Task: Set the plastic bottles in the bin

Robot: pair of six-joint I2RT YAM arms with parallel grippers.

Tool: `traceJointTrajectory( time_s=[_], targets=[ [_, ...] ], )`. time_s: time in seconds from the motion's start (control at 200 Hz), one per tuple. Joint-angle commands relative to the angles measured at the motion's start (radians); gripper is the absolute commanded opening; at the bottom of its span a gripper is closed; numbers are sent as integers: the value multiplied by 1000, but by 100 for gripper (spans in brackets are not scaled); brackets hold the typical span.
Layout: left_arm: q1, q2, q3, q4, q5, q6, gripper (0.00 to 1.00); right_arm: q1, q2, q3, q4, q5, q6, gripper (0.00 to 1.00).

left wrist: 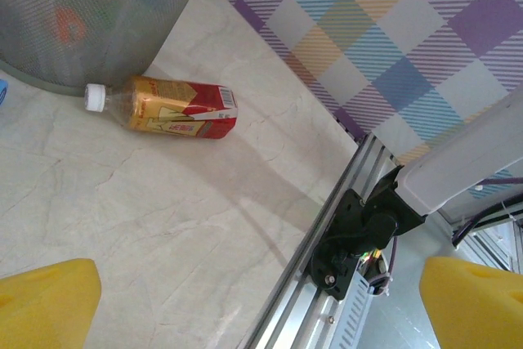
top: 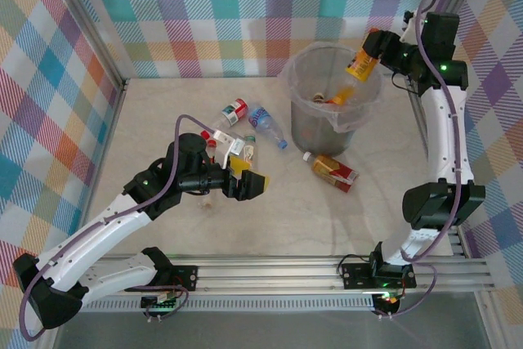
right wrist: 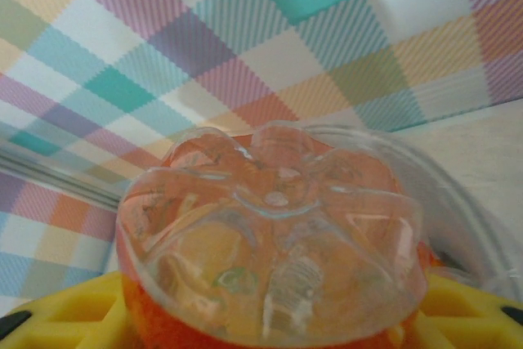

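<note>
The left arm reaches from the near left corner toward the middle of the tabletop (top: 163, 112). The left claw (top: 245, 179) hangs well above the surface, released, with its yellow pads (left wrist: 45, 304) spread wide and nothing between them. Just beyond this claw lie loose bottles on their sides: a red bottle (top: 234, 110) farthest back, a blue-capped bottle (top: 268, 126) to its right, and two smaller bottles (top: 248, 149) close to the claw, partly hidden by it, so their labels cannot be read. Further right, a brown bottle (top: 333, 171) with a white cap (left wrist: 96, 97) lies on its side near the foot of the bin (top: 304, 124); in the left wrist view its cap end sits just beside the bin's grey mesh wall. The bin stands upright toward the back right of the tabletop, lined with a clear bag that folds over the rim, and holds several bottles (top: 337, 97) at the bottom. The right arm rises from the rail (top: 278, 271) at the near edge and bends over the bin's right rim. The right claw (top: 369, 51) is clenched on an orange bottle (top: 359, 64), which hangs tilted above the rim. In the right wrist view the bottle's clear lobed base (right wrist: 270, 234) faces the camera, seated between the yellow pads (right wrist: 466, 308).
</note>
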Motion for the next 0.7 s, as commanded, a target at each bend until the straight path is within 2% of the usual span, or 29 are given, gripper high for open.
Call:
traceJointTrajectory(
  time_s=[0.0,0.335,0.48,0.695],
  targets=[
    [-6,-13,-7,8,-7,19,100,23,20,29,-37,98,-136,54],
    [-8,-6,6,16,15,23,100,172,119,133,-119,341,-391,54],
    [-9,-31,8,35,25,58,100,224,161,152,-159,402,-468,54],
    [-8,-69,34,41,-74,133,100,271,208,150,-204,503,-564,54]
  ],
)
